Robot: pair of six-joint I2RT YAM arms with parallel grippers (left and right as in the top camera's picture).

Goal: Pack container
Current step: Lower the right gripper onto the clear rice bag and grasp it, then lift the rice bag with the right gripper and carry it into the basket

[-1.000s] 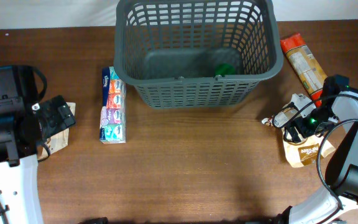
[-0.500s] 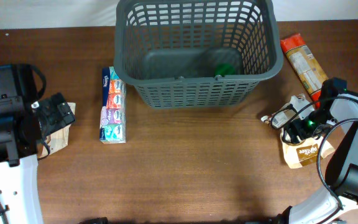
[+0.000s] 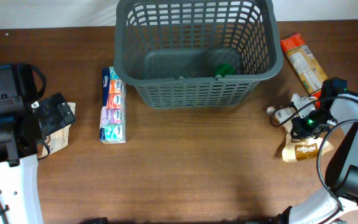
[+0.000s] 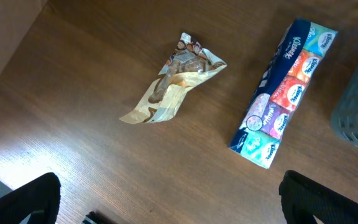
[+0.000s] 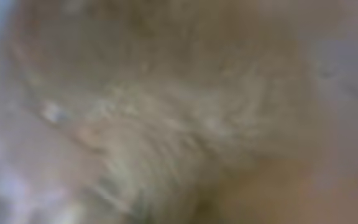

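The container, a large dark grey lattice basket, stands at the back centre with a green item on its floor. At the right, my right gripper is shut on the top of a brown paper pouch, which is pinched narrow under it. The right wrist view is only a tan blur pressed close to the lens. At the left, my left gripper hangs open above the table, its dark fingers wide apart. A crumpled tan snack bag lies ahead of it.
A long pack of colourful tissue packets lies left of the container, also in the left wrist view. An orange and red packet lies right of the container, just behind the right arm.
The right gripper has closed from open onto the brown pouch, which has scrunched and narrowed. The left arm has not moved.
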